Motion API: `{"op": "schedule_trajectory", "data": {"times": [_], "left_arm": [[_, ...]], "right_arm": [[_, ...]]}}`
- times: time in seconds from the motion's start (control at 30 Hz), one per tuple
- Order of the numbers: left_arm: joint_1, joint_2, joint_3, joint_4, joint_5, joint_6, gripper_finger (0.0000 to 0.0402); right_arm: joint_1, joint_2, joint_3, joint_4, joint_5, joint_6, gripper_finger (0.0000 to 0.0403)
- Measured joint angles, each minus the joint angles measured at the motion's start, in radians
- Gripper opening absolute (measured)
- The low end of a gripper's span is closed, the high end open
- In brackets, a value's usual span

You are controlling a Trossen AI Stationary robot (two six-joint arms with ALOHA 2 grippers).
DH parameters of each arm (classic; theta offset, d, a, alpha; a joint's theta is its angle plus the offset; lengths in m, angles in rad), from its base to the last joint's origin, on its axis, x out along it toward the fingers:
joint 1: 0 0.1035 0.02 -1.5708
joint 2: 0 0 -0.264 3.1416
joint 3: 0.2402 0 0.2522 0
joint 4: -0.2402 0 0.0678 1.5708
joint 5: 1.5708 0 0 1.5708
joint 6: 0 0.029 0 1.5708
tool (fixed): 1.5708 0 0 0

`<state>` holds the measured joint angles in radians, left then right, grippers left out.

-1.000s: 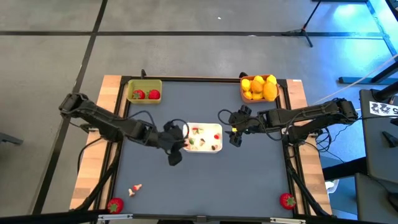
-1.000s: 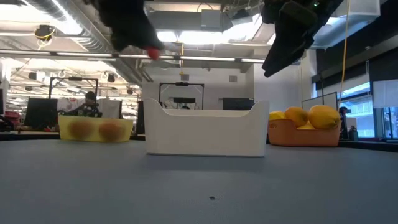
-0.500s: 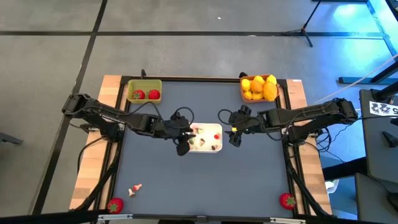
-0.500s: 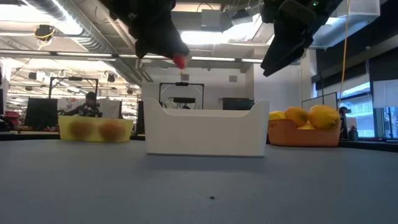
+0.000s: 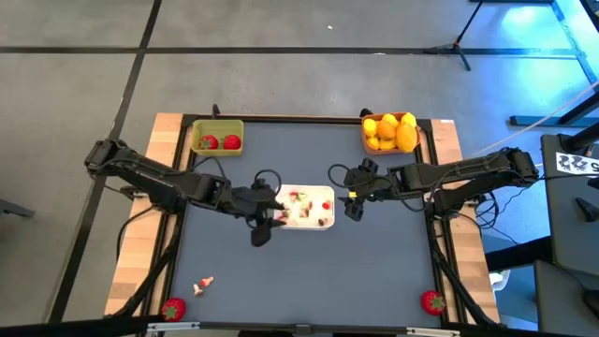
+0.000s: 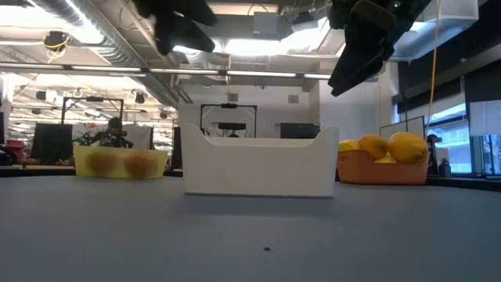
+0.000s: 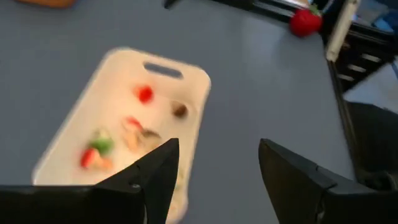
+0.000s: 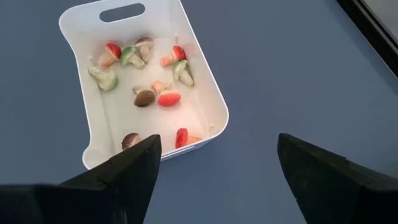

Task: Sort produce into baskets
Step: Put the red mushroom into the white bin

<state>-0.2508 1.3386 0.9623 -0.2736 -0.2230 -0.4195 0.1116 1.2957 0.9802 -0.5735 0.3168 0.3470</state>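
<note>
Fingers of the left gripper are open and empty now; its red piece has dropped into the white basket ahead.

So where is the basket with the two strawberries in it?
In the high view the yellow-green basket sits at the table's far left corner, on the left arm's side, straight across from the orange basket of yellow fruit at the far right corner.
</note>
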Motion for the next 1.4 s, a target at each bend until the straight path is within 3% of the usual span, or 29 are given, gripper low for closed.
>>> {"op": "schedule_trajectory", "data": {"times": [0.33,0.6,1.03,1.4], "left_arm": [[-0.162,-0.06,0.0,-0.232,0.043,-0.211,0.0211],[-0.27,-0.055,-0.002,-0.31,0.04,-0.4,0.021],[-0.56,0.045,-0.008,-0.527,0.051,-0.895,0.021],[-0.675,0.231,-0.008,-0.504,0.233,-1.143,0.021]], "right_arm": [[0.0,0.0,0.0,-0.002,0.0,0.0,0.0319],[0.008,0.0,0.0,0.001,-0.057,0.04,0.0319],[0.242,0.0,0.0,0.069,-0.039,0.224,0.0319],[0.465,0.124,0.002,0.121,0.064,0.341,0.0319]]}}
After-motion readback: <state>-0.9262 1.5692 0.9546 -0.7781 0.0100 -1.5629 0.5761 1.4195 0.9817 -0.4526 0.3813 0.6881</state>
